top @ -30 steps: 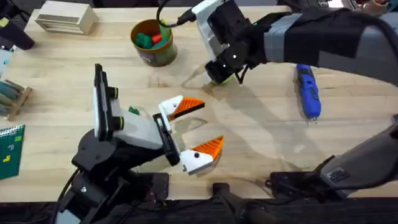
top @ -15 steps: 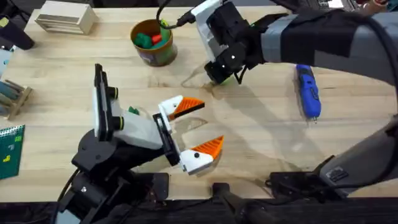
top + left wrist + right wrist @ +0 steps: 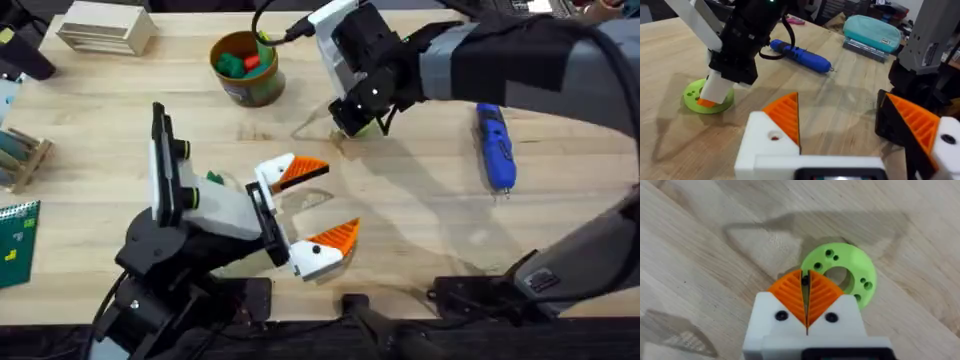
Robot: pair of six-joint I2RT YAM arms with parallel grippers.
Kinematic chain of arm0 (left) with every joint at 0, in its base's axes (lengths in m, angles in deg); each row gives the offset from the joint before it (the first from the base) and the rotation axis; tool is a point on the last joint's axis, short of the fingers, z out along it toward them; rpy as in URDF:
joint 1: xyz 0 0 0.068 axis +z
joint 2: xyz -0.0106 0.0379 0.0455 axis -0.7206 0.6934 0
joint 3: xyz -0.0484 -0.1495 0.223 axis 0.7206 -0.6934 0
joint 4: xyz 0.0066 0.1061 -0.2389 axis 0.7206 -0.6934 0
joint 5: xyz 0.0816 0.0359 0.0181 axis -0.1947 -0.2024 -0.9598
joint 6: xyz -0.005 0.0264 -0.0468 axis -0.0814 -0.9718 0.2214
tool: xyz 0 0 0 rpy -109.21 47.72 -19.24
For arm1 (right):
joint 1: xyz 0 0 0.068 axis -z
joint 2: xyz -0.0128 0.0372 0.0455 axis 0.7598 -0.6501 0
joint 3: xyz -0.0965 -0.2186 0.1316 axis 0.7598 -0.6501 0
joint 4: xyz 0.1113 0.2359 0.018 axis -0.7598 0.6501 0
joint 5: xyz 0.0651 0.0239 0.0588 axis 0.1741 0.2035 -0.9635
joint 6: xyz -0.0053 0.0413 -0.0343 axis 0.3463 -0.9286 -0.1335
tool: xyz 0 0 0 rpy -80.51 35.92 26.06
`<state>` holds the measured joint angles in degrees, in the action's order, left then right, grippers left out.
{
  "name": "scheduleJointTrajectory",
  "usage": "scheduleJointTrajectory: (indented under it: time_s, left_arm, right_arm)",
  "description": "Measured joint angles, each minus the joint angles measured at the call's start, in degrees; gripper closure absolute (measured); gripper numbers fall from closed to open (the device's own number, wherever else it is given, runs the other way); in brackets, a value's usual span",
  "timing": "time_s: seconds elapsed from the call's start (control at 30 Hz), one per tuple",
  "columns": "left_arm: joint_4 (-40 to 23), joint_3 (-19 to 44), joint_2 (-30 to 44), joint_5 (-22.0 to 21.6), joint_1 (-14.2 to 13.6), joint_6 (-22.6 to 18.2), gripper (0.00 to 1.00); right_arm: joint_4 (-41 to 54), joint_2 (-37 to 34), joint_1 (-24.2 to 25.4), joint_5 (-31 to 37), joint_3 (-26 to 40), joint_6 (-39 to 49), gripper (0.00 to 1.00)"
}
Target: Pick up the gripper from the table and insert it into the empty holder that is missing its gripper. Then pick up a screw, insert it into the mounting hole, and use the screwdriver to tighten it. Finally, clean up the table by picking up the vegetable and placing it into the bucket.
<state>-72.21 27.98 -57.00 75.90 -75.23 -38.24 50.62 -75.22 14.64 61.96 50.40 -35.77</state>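
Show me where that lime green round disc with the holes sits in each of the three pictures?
Overhead: the green disc peeks out under the right gripper, just beyond the table's middle.
Left wrist: far left, under that same gripper.
Right wrist: centre, just beyond the shut orange fingertips.
Shared landmark: the right gripper over the disc.

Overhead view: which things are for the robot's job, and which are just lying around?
For the job:
screwdriver
bucket
small dark green vegetable
probably the lime disc under the right gripper

Just lying about:
wooden block
green card
wooden rack
teal case
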Motion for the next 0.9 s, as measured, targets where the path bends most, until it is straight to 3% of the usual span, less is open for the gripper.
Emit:
scheduleJointTrajectory:
  time_s: [0.3, 0.6, 0.9]
  left_arm:
    - [0.0, 0.0, 0.01, 0.0, 0.0, 0.0, 0.014]
    - [0.0, 0.0, -0.01, 0.0, 0.0, 0.0, 0.014]
    - [0.02, 0.0, 0.01, 0.0, 0.0, 0.0, 0.014]
  right_arm:
    - [4.34, 3.21, 0.2, 0.04, 0.15, -0.02, 0.994]
    - [12.22, 15.09, 0.2, -0.2, 0.92, 0.09, 0.994]
    - [27.2, 15.26, -0.28, -3.3, 13.46, 1.46, 0.994]
